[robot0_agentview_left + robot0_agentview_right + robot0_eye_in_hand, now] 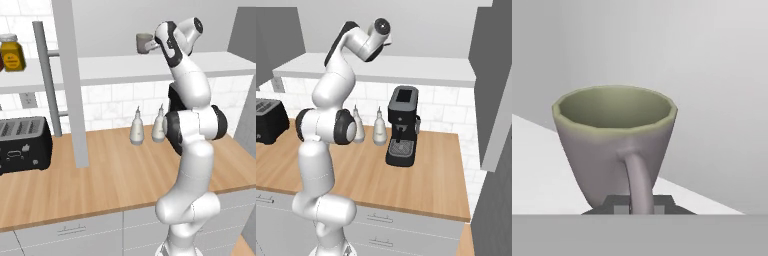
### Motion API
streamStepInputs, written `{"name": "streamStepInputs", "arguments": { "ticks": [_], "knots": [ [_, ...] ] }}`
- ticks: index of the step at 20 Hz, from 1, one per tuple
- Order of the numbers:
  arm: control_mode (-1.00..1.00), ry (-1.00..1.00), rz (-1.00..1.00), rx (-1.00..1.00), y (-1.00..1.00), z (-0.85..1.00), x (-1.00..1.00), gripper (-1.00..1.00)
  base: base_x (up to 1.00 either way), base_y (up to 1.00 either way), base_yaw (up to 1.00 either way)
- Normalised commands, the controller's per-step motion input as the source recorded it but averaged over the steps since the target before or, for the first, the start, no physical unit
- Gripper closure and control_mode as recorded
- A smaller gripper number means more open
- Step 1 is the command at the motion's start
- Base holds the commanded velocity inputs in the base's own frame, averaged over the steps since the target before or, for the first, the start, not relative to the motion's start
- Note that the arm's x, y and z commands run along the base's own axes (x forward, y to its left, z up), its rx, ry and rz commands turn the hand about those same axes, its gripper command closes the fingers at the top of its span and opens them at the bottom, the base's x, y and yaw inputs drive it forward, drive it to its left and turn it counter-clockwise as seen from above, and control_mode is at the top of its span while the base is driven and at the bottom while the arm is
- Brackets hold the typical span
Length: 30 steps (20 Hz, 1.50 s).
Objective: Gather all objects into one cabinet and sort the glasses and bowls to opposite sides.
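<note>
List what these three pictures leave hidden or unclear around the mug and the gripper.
- Left base view: the arm's hand covers one side of the mug, its handle hidden.
- Right base view: the arm's wrist hides the mug.
- Hand view: the handle of the mug covers the middle of the gripper, and the gripper hides the mug's base, so whether it rests on the shelf is unclear.

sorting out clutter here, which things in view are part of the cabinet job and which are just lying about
Part of the job: mug, held by its handle in the gripper; white shelf.

Lying about: amber jar, toaster, two white bottles, coffee machine.
</note>
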Motion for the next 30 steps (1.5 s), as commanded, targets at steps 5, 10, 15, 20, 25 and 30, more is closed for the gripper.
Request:
{"name": "streamStepInputs", "arguments": {
  "ticks": [5, 10, 15, 20, 25, 30],
  "knots": [
    [-1.00, 0.00, 0.00, 0.00, -0.26, 0.05, -0.22, 1.00, 0.00, 0.00, 0.00],
    [-1.00, -0.03, 0.00, 0.00, -0.27, 0.11, -0.43, 1.00, 0.00, 0.00, 0.00],
    [-1.00, -0.11, 0.00, 0.00, -0.23, 0.13, -0.63, 1.00, 0.00, 0.00, 0.00],
    [-1.00, -0.22, 0.00, 0.00, -0.20, 0.02, -0.84, 1.00, 0.00, 0.00, 0.00],
    [-1.00, -0.18, 0.00, 0.00, -0.17, 0.18, -0.89, 1.00, 0.00, 0.00, 0.00],
    [-1.00, -0.07, 0.00, 0.00, -0.08, 0.15, -0.85, 1.00, 0.00, 0.00, 0.00]
  ]
}}
